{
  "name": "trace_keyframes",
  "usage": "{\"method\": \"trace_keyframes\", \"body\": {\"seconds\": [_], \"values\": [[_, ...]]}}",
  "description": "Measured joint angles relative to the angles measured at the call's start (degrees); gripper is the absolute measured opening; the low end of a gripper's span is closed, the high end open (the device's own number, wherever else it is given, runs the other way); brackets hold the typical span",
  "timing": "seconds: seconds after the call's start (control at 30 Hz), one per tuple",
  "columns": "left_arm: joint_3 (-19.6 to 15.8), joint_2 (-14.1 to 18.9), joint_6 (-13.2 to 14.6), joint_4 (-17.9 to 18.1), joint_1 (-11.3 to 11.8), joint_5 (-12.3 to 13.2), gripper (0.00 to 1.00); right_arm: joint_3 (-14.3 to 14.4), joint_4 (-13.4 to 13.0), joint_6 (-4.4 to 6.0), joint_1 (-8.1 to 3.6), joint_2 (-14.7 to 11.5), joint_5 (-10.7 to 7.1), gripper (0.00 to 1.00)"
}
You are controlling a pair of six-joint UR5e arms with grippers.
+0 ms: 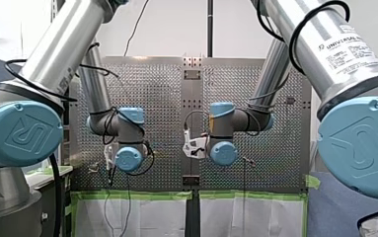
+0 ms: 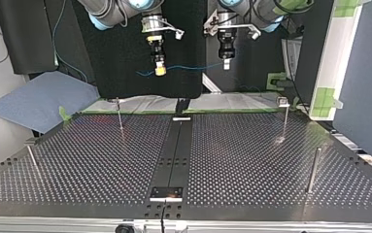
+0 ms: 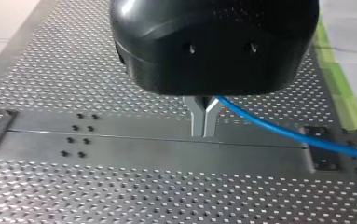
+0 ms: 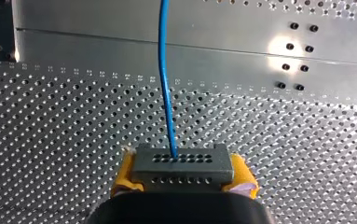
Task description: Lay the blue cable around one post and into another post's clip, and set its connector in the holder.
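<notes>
Linking my right hand's (image 4: pixel 184 173) clamped grey connector (image 4: pixel 183 162) and left hand's (image 3: pixel 204 120) pinch, thin blue cable (image 4: pixel 165 84) seemingly sags.

In the top view, the centre strip (image 2: pixel 174 150) ran down the middle of the perforated table (image 2: pixel 251 160), from its near edge to its far edge. Left of the strip stood the far left post (image 2: pixel 119 116) and the near left post (image 2: pixel 32 159). Right of it stood the far right post (image 2: pixel 284 119) and the near right post (image 2: pixel 312 170). Beyond the strip's far end hung the right gripper (image 2: pixel 160 72), left of its line, and the left gripper (image 2: pixel 226 65), right of it. The cable (image 2: pixel 188 67) was strung between them. The connector (image 4: pixel 181 164) sat between the right gripper's pads.
</notes>
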Motion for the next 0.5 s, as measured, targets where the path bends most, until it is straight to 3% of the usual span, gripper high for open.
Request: {"method": "trace_keyframes", "body": {"seconds": [0.2,0.5], "values": [[0.02,-1.3,0.0,0.09,0.0,0.02,0.0,0.26,1.58,-0.02,0.04,1.74,0.2,0.0],[0.03,-1.39,0.0,0.1,0.0,0.02,0.0,0.29,1.85,-0.03,0.05,2.1,0.22,0.0]]}}
